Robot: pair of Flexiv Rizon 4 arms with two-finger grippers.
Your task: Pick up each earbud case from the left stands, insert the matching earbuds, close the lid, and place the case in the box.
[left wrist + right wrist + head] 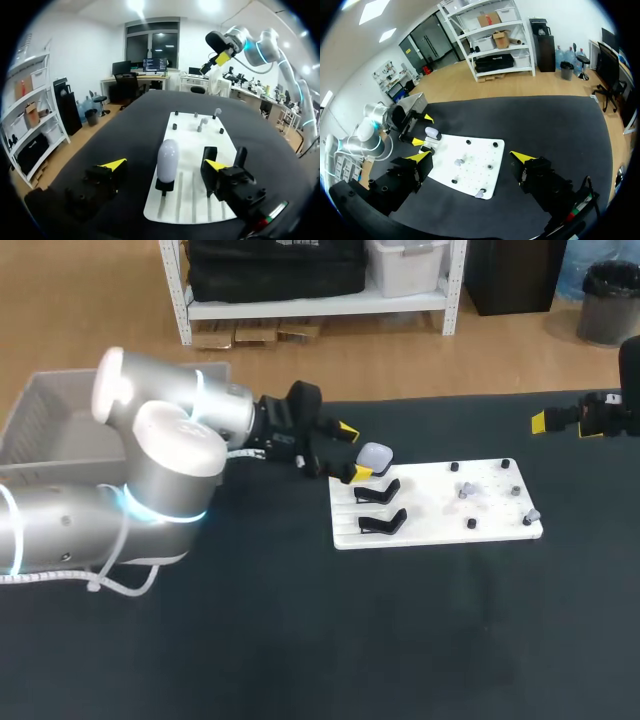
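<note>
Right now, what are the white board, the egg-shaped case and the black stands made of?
The white board looks like matte plastic: flat, even, no glare. The egg-shaped case seems smooth, glossy plastic, with a soft highlight. The black stands look like matte plastic; too small to be sure.

The earbud case (376,454) stands on the board's (440,508) left end, between the left hand's (354,451) fingers (361,472).

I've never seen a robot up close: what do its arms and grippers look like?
The left arm and right arm are thick, rounded tubes of silvery grey with glowing light-blue rings at the joints. A thin white cable runs along the left arm. The left gripper and right gripper are blocky and black, each with two fingers tipped in bright yellow.
</note>
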